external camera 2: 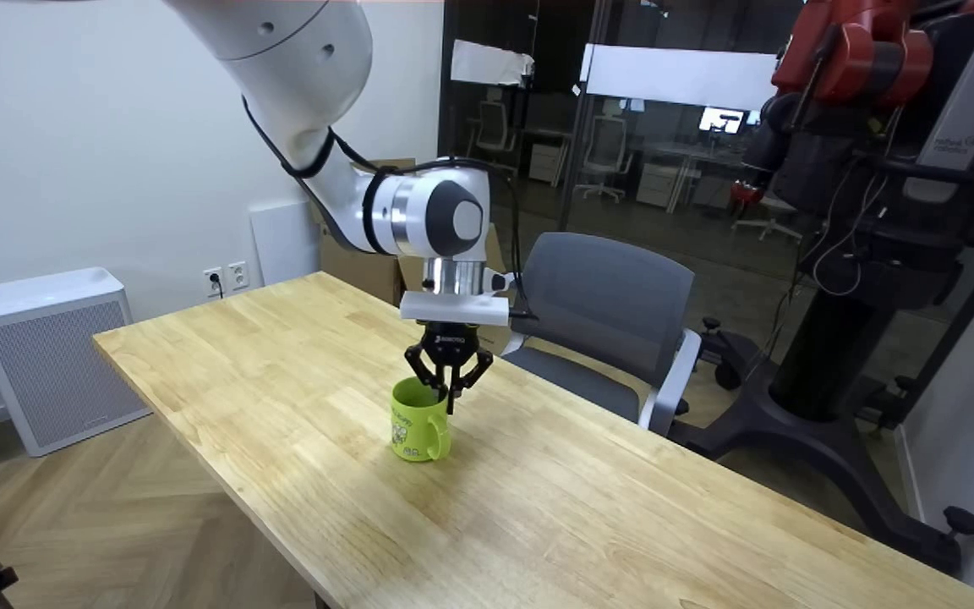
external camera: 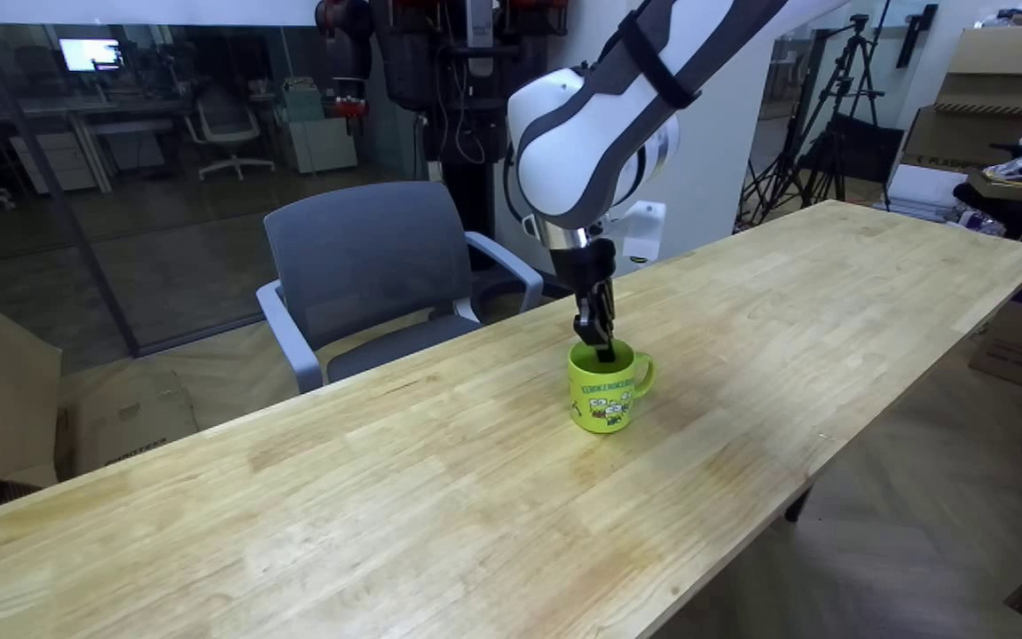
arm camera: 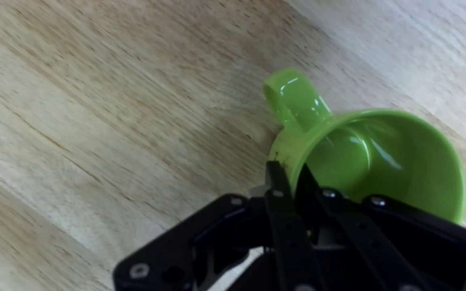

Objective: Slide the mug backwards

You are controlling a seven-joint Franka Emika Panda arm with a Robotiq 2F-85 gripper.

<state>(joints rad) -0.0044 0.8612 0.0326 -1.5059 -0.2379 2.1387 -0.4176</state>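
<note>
While your hand points down over the table, its two fingers stand narrow, pinched on the wall of the lime-green mug: one is inside the rim, the other just outside, with the wall between them. You have the mug upright on the table, just below your hand. In the wrist view, its loop handle juts out ahead of your fingertips, and most of the mug's mouth lies to the right of them. In an exterior view, you can see cartoon figures and lettering printed on its side, beneath your hand. Past the table's edge, behind your hand in both exterior views, stands a grey chair. Well apart from your hand, farther back, is a red and black robot.
</note>
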